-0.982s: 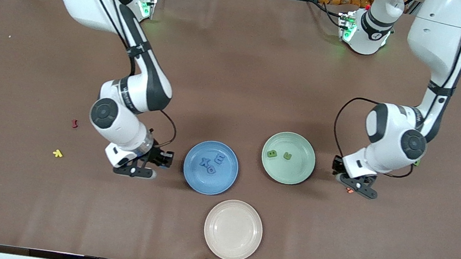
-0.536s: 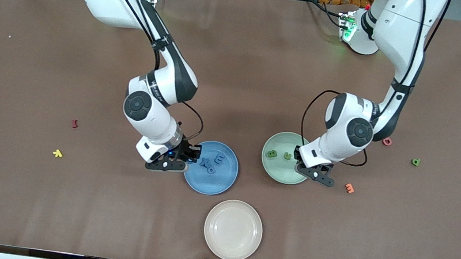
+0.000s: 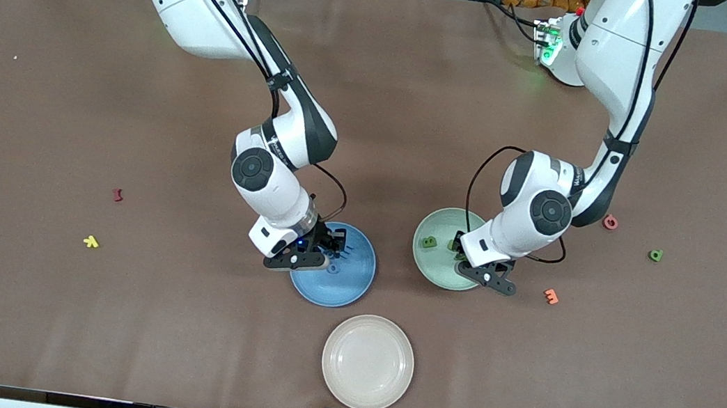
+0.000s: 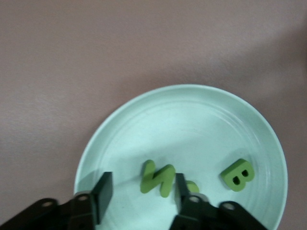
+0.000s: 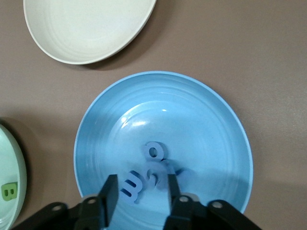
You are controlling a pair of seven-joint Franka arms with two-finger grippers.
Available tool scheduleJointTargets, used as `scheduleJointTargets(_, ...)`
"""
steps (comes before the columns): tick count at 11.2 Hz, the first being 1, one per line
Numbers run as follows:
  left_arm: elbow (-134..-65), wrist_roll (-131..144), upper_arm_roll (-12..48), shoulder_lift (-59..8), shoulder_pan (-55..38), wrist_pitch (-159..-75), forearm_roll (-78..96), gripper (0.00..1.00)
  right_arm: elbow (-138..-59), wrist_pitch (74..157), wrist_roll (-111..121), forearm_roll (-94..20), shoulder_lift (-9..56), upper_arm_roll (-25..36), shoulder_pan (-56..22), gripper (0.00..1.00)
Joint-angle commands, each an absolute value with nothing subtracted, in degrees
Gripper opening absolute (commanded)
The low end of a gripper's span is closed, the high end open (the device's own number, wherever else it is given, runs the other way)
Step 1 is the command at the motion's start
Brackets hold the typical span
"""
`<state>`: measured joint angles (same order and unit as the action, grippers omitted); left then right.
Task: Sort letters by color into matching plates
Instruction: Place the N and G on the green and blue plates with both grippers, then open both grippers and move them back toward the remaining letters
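Wrist views alone: both tools parted and empty, left tool (image 4: 141,196) over green letters (image 4: 157,178), right tool (image 5: 139,194) over blue letters (image 5: 146,175).

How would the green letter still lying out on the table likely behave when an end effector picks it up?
The green letter is tiny and chunky, so it is probably light and stiff enough to hold its shape. It lies flat on the table and seems unlikely to roll. Being so small, it may slip or twist if pinched off centre.
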<state>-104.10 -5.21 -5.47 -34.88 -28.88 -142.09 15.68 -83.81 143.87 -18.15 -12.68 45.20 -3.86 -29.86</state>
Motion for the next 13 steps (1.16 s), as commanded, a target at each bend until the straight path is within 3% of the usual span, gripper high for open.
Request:
scheduleJointTargets(1,-103.18,-5.01,-6.5,-31.39,-26.82,-134.42,14.43,1.0,-81.83,143.7,-16.1,-12.4,46.06,-3.87,-29.01,1.0)
scheduleJointTargets(6,-105.37,-20.5,-10.0,-24.97,-18.38,-124.73,7.73,1.0,-81.91,136.35,-3.11,-12.3,43.25,-0.89,-22.26,1.0)
scheduleJointTargets(13,-111.17,-53.75,-16.96,-24.43,-8.37,-125.94,12.38,1.0,-82.53,128.95,9.84,-10.37,39.82,2.98,-7.75,1.0)
